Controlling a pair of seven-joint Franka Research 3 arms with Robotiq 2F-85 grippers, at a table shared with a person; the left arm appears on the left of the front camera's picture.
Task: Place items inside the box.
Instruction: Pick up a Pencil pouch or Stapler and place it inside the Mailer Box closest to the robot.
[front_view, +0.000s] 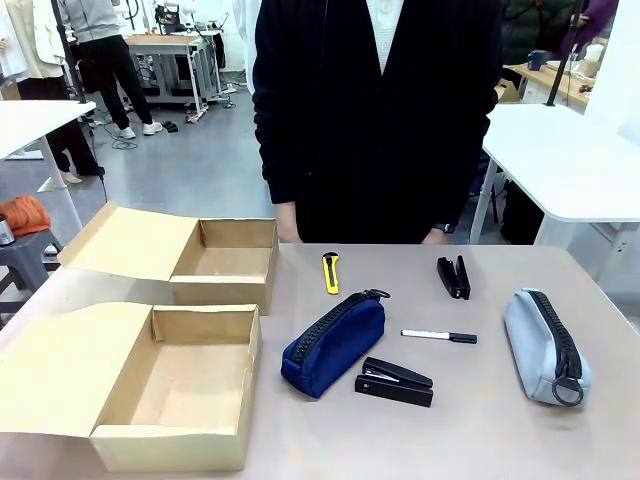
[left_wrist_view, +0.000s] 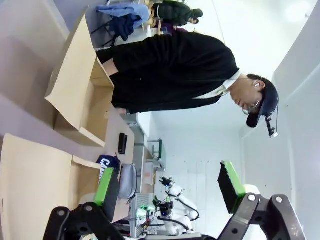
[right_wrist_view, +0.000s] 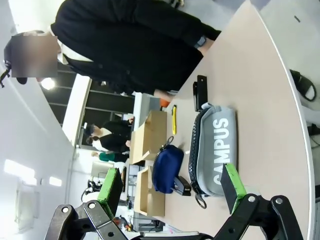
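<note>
The left tool (left_wrist_view: 169, 182) hangs above the counter's (front_view: 480, 430) left end with its green-padded fingers (left_wrist_view: 106, 184) spread wide apart and nothing between them. Below it, at the left of the counter, stand two open cardboard boxes with flaps folded outward, the near box (front_view: 170, 450) and the far box (front_view: 220, 292), both with bare floors. Right of the far box lies the yellow utility knife (front_view: 330, 272), and nearer the robot the navy blue zip pouch (front_view: 335, 343) lies at a slant. Just beside its lower end lies a black stapler (front_view: 394, 382), with the thin black-and-white marker pen (front_view: 438, 336) beyond it and a second black stapler (front_view: 454, 277) farther back, near the person (front_view: 375, 110). The grey zip pouch (front_view: 545, 345) lies at the right end. The right tool (right_wrist_view: 171, 184) hovers there, its fingers likewise apart and holding nothing.
</note>
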